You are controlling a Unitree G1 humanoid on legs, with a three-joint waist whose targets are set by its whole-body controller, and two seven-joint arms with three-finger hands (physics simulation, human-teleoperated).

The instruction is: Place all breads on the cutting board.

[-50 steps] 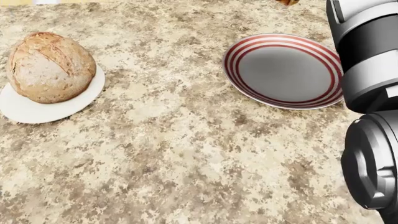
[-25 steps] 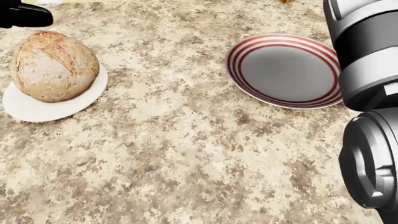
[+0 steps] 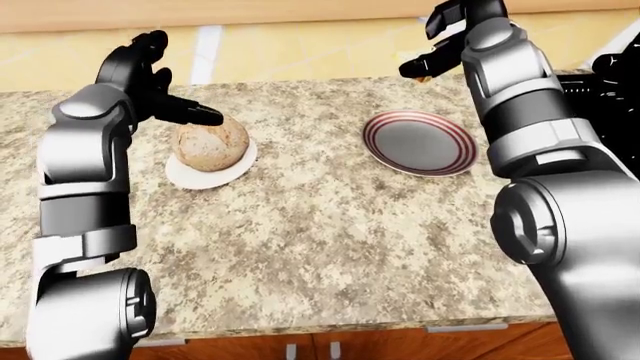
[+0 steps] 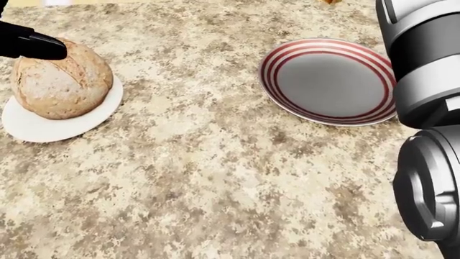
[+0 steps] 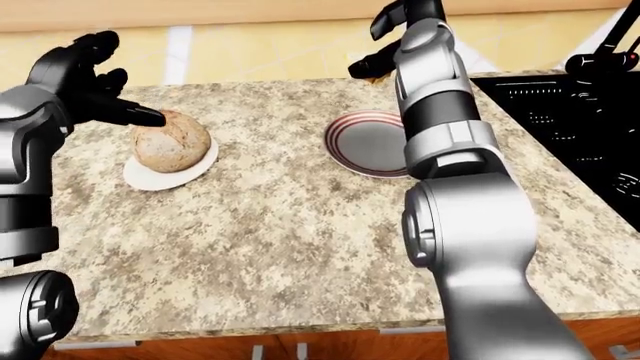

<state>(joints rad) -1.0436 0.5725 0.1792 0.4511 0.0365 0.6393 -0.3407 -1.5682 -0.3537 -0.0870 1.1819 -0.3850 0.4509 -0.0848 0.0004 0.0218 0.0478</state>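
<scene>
Here the round loaf [image 3: 210, 144] sits on a small white cutting board at the left of the granite table [image 3: 320, 240], so it is raised a little and easy to reach from above. The left hand [image 3: 165, 94] hangs just over the loaf's far-left side with fingers spread, 1 fingertip [image 4: 43, 48] pointing across its crust, apparently lining up a grasp. To the right lies an empty red-striped plate [image 4: 329, 81]. The right hand [image 3: 445, 45] is lifted at the far edge; something small and brown shows beside it, but I cannot tell whether it pinches it. No other cutting board shows.
</scene>
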